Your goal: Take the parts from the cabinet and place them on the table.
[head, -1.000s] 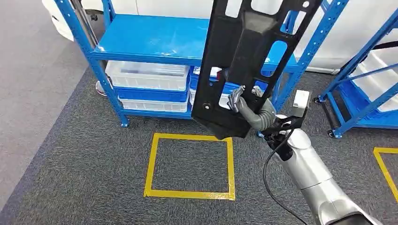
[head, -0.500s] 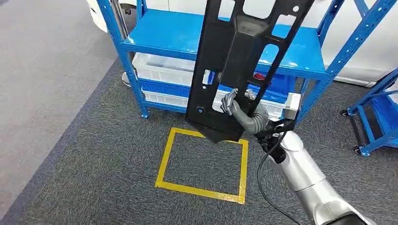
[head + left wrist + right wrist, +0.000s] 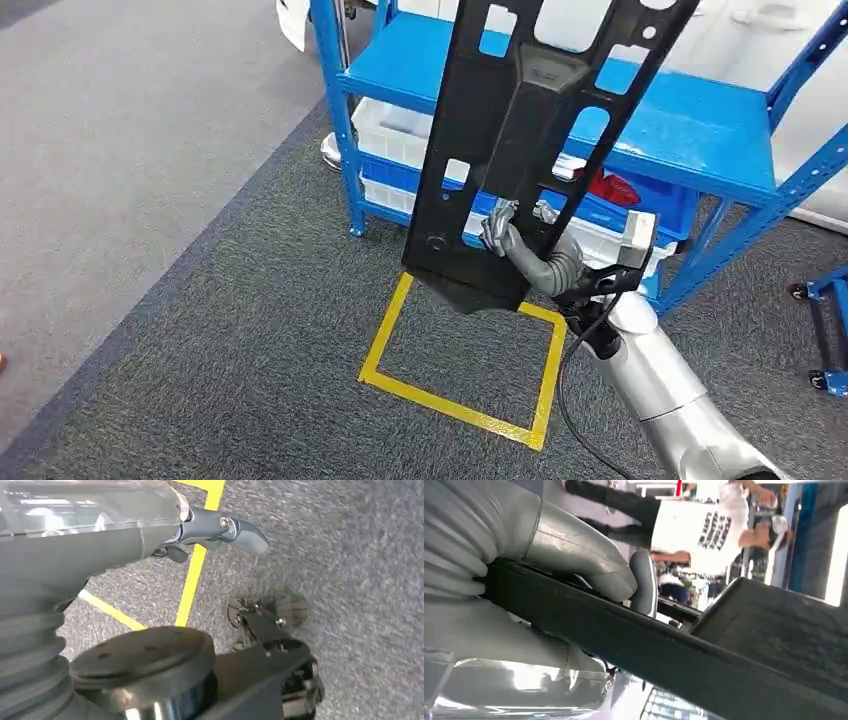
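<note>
Black slotted panel [image 3: 520,150] held upright and clear of the floor, in front of the blue cabinet [image 3: 690,130], above the yellow floor square [image 3: 460,400]; likely carried this way so its long body clears the shelving in transit; right hand [image 3: 505,228] clamps its lower part, thumb over one face, fingers behind; left hand [image 3: 220,530] hangs over carpet, holding nothing, fingers loose.

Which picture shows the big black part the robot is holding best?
The head view: the black part stands upright, showing its cutouts, gripped low down by the right hand. The right wrist view shows just a close edge of it under the thumb. The left wrist view looks at carpet instead.
</note>
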Available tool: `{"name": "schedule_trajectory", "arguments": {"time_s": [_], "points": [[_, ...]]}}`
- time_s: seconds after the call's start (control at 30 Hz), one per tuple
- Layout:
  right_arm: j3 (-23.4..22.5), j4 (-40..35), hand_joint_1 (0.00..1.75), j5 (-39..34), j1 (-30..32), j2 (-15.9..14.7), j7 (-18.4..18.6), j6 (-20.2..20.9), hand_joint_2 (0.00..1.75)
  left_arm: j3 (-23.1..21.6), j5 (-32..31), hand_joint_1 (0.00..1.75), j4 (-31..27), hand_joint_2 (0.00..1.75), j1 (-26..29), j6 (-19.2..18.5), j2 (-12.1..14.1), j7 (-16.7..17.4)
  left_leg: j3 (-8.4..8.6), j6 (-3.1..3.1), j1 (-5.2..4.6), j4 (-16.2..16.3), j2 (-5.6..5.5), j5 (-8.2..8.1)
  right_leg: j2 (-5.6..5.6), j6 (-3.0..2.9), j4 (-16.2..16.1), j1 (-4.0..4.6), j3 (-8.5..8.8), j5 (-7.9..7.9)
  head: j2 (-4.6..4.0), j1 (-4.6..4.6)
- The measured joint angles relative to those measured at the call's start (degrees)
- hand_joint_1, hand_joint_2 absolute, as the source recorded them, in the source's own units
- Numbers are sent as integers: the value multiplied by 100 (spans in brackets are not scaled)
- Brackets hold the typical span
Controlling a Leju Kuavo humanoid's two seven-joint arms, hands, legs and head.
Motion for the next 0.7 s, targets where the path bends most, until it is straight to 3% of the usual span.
{"name": "schedule_trajectory", "arguments": {"time_s": [0.03, 0.07, 0.13, 0.17, 0.2, 0.27, 0.3, 0.33, 0.4, 0.47, 0.5, 0.53, 0.57, 0.63, 0.67, 0.7], "points": [[-24, -24, 175, 0, 30, -33, -7, -9, 175, -16, -9, 0, 0, 175, -17, -2, 0, 2, -15, 27, 8, 0, -52, 18, 240, 13, 254, -10, -117, -204, 0, 0], [-59, -39, 175, -2, 70, -96, -15, -18, 175, -40, -31, 0, 0, 175, -36, -11, -2, 4, -31, 49, 6, 0, -107, 32, 366, 26, 713, -10, -317, -459, 0, 0], [-99, -55, 175, 0, 180, -160, -20, -57, 175, -64, -44, 0, 0, 175, -45, -33, -7, 7, -55, 65, -10, 8, -247, 48, 424, 36, 1599, -7, -728, -795, 0, 0], [-123, -59, 175, 0, 247, -177, -22, -70, 175, -75, -57, 0, 0, 175, -40, -46, -7, 11, -65, 65, -14, 19, -323, 54, 425, 29, 1769, -8, -820, -777, 0, 0], [-138, -72, 175, 2, 296, -186, -22, -90, 175, -81, -68, 0, 0, 175, -39, -53, -7, 18, -70, 61, -16, 30, -394, 60, 429, 16, 1627, -8, -755, -632, 0, 0], [-175, -138, 175, 7, 345, -199, -22, -116, 175, -90, -94, 0, 0, 175, -51, -57, -15, 28, -75, 47, -16, 63, -541, 61, 502, -27, 677, -10, -291, -100, 0, 0], [-199, -164, 175, 9, 347, -210, -22, -127, 175, -94, -99, 0, 0, 175, -60, -57, -22, 33, -86, 37, -13, 74, -594, 61, 731, -44, 186, -28, -53, 105, 0, 0], [-225, -184, 175, 11, 353, -223, -26, -136, 175, -101, -101, 0, 0, 175, -82, -57, -35, 44, -128, 0, -47, 100, -655, 72, 988, -61, 0, -37, 23, 35, 0, 0], [-262, -239, 175, 22, 393, -249, -28, -149, 175, -114, -105, 0, 0, 175, -87, -59, -37, 63, -181, -65, -12, 90, -773, 109, 857, -60, -22, -21, -2, 52, 0, 0], [-269, -273, 175, 26, 407, -247, -31, -147, 175, -116, -107, 0, 0, 175, -66, -59, -37, 79, -214, -153, -22, 50, -924, 157, 713, -133, -85, -44, 14, 94, 0, 0], [-278, -295, 175, 26, 406, -249, -31, -149, 175, -118, -107, 0, 0, 175, -65, -59, -39, 79, -233, -152, -28, 120, -722, 89, 621, -159, -138, -65, 35, 134, 0, 0], [-295, -308, 175, 24, 417, -249, -33, -149, 175, -123, -110, 0, 0, 175, -71, -59, -39, 83, -323, -172, -56, 317, -426, -89, 571, -197, -160, -56, 39, 149, 0, -7], [-313, -319, 175, 22, 433, -256, -33, -149, 175, -131, -121, 0, 0, 175, -90, -59, -37, 81, -499, -201, -40, 721, -266, -338, 483, -209, -160, -37, 33, 149, 0, -2], [-352, -322, 175, 15, 483, -284, -44, -153, 175, -147, -125, 0, 0, 175, -108, -61, -42, 79, -888, -234, -1, 1632, -173, -740, 309, -216, -157, -16, 23, 143, 0, -4], [-365, -322, 175, 15, 519, -291, -42, -153, 175, -158, -125, 0, 0, 175, -106, -61, -44, 79, -976, -255, 15, 1862, -163, -783, 231, -216, -155, -10, 19, 143, 0, -4], [-374, -324, 175, 15, 557, -293, -44, -153, 175, -171, -127, 0, 0, 175, -105, -61, -42, 81, -912, -266, 28, 1775, -151, -689, 152, -214, -154, -7, 19, 141, 0, -2]]}}
